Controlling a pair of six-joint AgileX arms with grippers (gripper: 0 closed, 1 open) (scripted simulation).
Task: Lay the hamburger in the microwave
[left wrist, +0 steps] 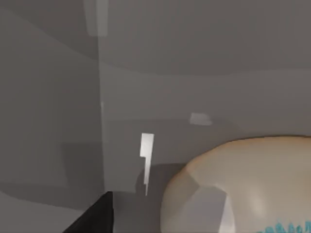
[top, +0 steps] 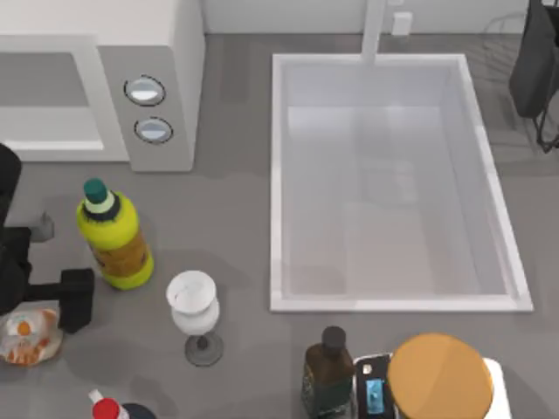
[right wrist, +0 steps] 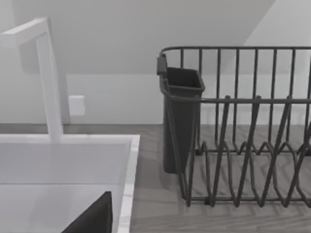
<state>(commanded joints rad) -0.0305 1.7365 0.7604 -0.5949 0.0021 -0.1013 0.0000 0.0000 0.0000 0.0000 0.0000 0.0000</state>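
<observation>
A: At bench [top: 236,218] far left: left claw [top: 48,301] on hamburger [top: 31,336], grip unclear.
B: Microwave [top: 166,52] top left, boxy, white-grey. Sink [top: 279,175] empty, smooth. Right claw [right wrist: 92,218] near wire rack [right wrist: 243,126], fingers unclear.

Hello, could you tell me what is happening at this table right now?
The left gripper is down at the table's left edge, right at the hamburger, which lies on the grey table in front of the yellow bottle. Whether it has a grip yet is unclear. The microwave stands at the back left, so the burger is not in it yet. The right arm is parked by the dish rack, beyond the sink.
</observation>
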